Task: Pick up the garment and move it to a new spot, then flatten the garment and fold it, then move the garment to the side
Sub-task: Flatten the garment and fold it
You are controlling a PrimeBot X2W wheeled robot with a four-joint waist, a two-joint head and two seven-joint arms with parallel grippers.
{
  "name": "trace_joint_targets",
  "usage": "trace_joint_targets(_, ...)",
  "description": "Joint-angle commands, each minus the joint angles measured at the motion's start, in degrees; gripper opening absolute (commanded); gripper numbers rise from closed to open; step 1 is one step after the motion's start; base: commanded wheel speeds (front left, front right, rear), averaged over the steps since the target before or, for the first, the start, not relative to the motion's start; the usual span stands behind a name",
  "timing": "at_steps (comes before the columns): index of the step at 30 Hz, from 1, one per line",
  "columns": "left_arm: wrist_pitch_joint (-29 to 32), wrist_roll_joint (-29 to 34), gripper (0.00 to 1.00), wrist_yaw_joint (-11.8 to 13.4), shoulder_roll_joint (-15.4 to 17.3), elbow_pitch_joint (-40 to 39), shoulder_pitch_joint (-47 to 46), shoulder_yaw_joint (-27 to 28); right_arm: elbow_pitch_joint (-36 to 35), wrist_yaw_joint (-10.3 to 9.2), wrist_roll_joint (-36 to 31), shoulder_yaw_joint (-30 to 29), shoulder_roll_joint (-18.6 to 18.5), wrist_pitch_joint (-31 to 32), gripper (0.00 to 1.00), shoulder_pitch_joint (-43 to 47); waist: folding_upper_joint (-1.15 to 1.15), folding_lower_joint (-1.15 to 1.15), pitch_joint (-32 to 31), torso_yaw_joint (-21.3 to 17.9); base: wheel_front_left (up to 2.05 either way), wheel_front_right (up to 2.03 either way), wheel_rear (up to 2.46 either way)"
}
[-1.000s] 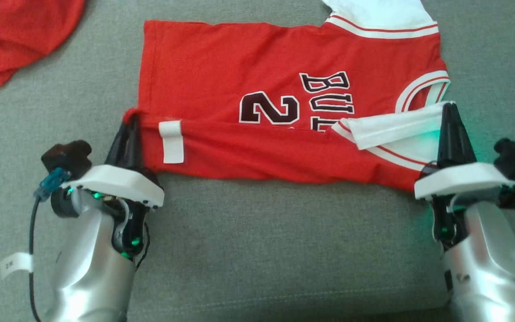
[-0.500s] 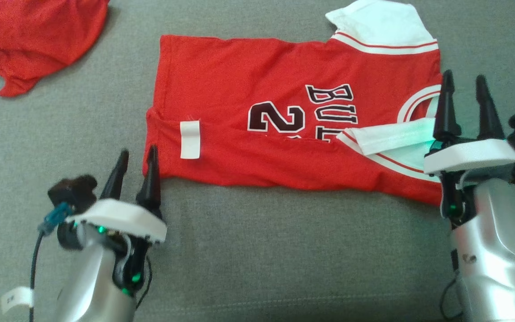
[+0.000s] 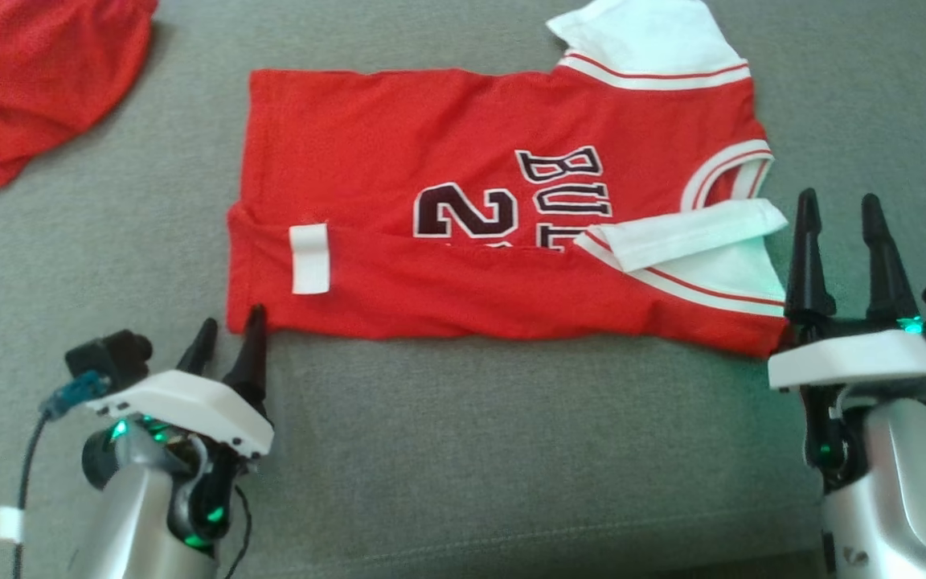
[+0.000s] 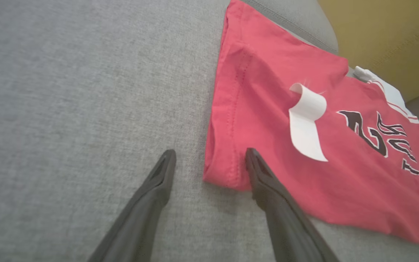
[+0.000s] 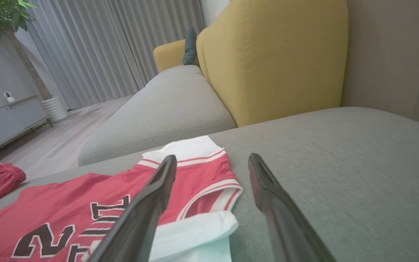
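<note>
A red jersey with white sleeves and dark lettering [image 3: 463, 169] lies flat on the grey sofa cushion [image 3: 463, 450], its near long edge folded up over the front, a white tag [image 3: 309, 258] showing. My left gripper [image 3: 230, 330] stands open just off the jersey's near left corner [image 4: 224, 174], empty. My right gripper [image 3: 839, 211] is open and empty beside the folded white sleeve [image 3: 696, 233]; in the right wrist view the same sleeve [image 5: 195, 233] lies under the left finger [image 5: 151, 203].
Another red garment [image 3: 29, 72] lies crumpled at the far left of the cushion. A yellow sofa back [image 5: 267, 62] rises behind the seat. Bare grey cushion stretches along the near side between my arms.
Both grippers have let go of the jersey's folded edge, opened and drawn back toward me. The fold stays laid down. The head camera shifted slightly.
</note>
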Motion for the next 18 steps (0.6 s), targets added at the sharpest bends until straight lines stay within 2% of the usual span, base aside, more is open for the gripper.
trace_joint_targets(1,1.1,-0.7,1.00,0.7,1.3,-1.5,-1.7,2.1,-2.7,0.37,0.0,1.5,-0.2,0.4,1.00,0.7,0.00,0.00,0.6,-1.1,0.00,0.00,0.00)
trace_joint_targets(3,2.1,-1.0,1.00,1.0,1.4,-1.7,-1.7,2.1,-3.7,0.37,-0.2,1.2,-0.2,1.1,1.00,1.9,0.00,0.00,0.9,-1.6,0.00,0.00,0.00)
trace_joint_targets(4,2.3,-1.1,0.91,1.1,1.5,-1.9,-1.7,2.1,-4.1,0.37,-0.3,1.1,-0.2,1.6,1.00,2.5,0.00,0.00,1.0,-1.9,0.00,0.00,0.00)
trace_joint_targets(5,2.6,-1.2,0.59,1.1,1.6,-2.0,-1.7,2.1,-4.3,0.37,-0.4,1.0,-0.2,2.1,1.00,3.1,0.00,0.00,1.1,-2.1,0.00,0.00,0.00)
trace_joint_targets(6,2.9,-1.4,0.36,1.1,1.6,-2.1,-1.7,2.0,-4.5,0.37,-0.4,0.9,-0.2,2.7,1.00,3.8,0.00,0.00,1.1,-2.2,0.00,0.00,0.00)
trace_joint_targets(7,3.1,-1.5,0.00,1.0,1.6,-2.2,-1.6,2.0,-4.5,0.37,-0.5,0.8,-0.2,3.5,1.00,4.4,0.00,0.00,1.1,-2.3,0.00,0.00,0.00)
trace_joint_targets(18,2.1,-2.6,0.00,2.0,2.1,-5.2,0.2,3.5,1.3,0.37,1.2,1.7,-0.2,9.2,1.00,7.1,0.00,0.00,1.1,-1.6,0.00,0.00,0.00)
